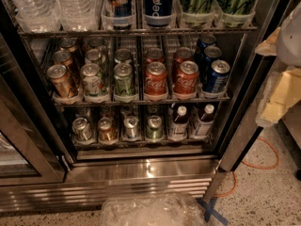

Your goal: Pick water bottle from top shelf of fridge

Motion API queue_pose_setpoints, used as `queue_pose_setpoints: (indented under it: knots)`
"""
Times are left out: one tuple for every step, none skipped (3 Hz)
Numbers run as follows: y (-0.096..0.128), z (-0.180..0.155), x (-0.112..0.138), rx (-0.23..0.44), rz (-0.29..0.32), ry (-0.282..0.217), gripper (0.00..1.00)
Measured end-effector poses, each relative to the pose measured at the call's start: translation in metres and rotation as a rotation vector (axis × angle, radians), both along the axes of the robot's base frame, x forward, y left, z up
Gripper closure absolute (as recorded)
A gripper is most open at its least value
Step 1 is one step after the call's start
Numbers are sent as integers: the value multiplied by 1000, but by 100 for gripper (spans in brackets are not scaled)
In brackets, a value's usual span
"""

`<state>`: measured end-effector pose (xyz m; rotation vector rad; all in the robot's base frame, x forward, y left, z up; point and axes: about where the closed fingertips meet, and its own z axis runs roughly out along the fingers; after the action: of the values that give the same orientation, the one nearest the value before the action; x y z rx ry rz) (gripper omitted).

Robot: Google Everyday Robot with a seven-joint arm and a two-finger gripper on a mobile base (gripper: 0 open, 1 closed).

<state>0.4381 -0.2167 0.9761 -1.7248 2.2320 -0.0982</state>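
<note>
You get dim warm light in the fridge, deep shadow behind the racks, soft glare on can tops and the steel base panel, your pincer a pale washed-out smear at the upper right edge, whole view slightly soft.

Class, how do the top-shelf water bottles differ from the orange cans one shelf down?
The water bottles are clear ribbed plastic; the orange cans are opaque metal. The bottles run out of view above; the cans show whole. Both stand upright in lanes. The gripper seems to sit at the right edge, outside the fridge.
</note>
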Motion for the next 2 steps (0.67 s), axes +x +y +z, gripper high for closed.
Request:
queue_pose_setpoints:
  knots:
    - [0,0,0,0,0,0,0]
    - [2,1,-2,45,5,-7,0]
